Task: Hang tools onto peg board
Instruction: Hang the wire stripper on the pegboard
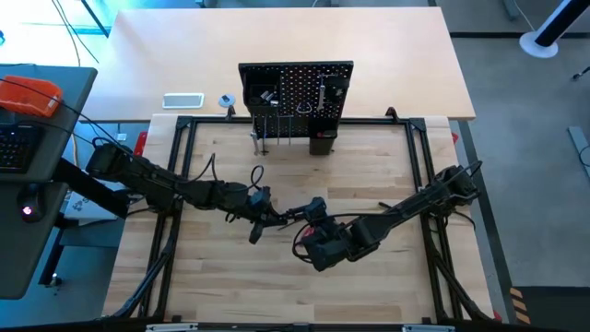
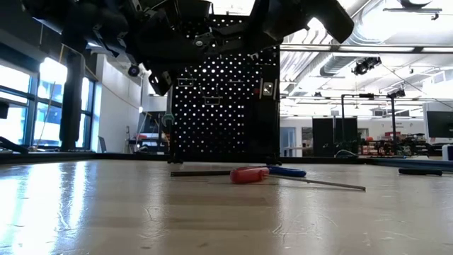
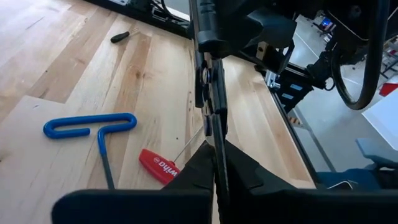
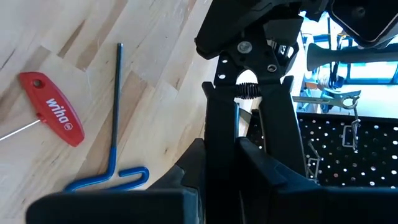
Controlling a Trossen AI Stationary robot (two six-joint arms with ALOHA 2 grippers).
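Both hands meet in front of the peg board (image 1: 296, 90), above the counter (image 1: 369, 175). The left hand (image 1: 265, 205) and right hand (image 1: 313, 210) are each clamped on the black pliers (image 4: 249, 99).

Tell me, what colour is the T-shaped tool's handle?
Blue. The T hex key shows best in the left wrist view.

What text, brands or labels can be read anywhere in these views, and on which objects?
"wiha": white lettering on the red tool handle lying on the table; also seen in the left wrist view.
White label behind the peg board: too small to read.
Nothing else is legible.
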